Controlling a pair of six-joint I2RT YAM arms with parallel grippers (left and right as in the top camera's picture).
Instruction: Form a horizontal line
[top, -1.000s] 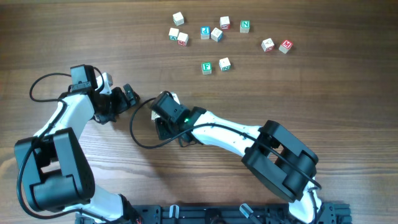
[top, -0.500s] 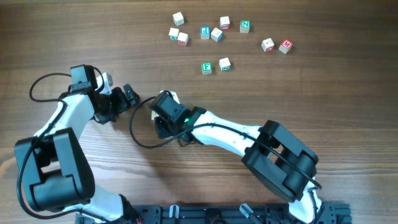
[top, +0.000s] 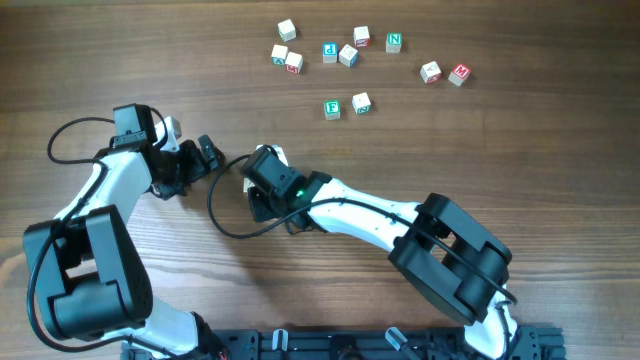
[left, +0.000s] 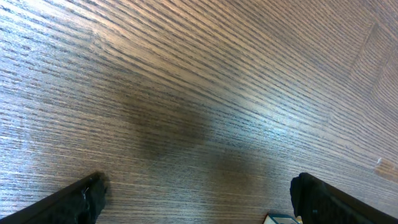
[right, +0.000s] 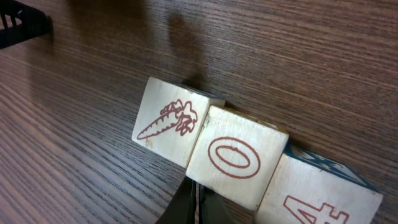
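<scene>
The horizontal line shows in the right wrist view: three pale wooden cubes touching side to side, a carrot cube, an O cube and a cube with a red 4. My right gripper is shut and empty, its tips at the front edge of the O cube. In the overhead view the right gripper covers the row. My left gripper is open and empty over bare wood, with a cube corner by its right finger. It sits just left of the right gripper in the overhead view.
Several loose letter cubes lie at the far side of the table, among them a green F cube, a green N cube, a blue-letter cube and a red-faced cube. A black cable loops between the two arms.
</scene>
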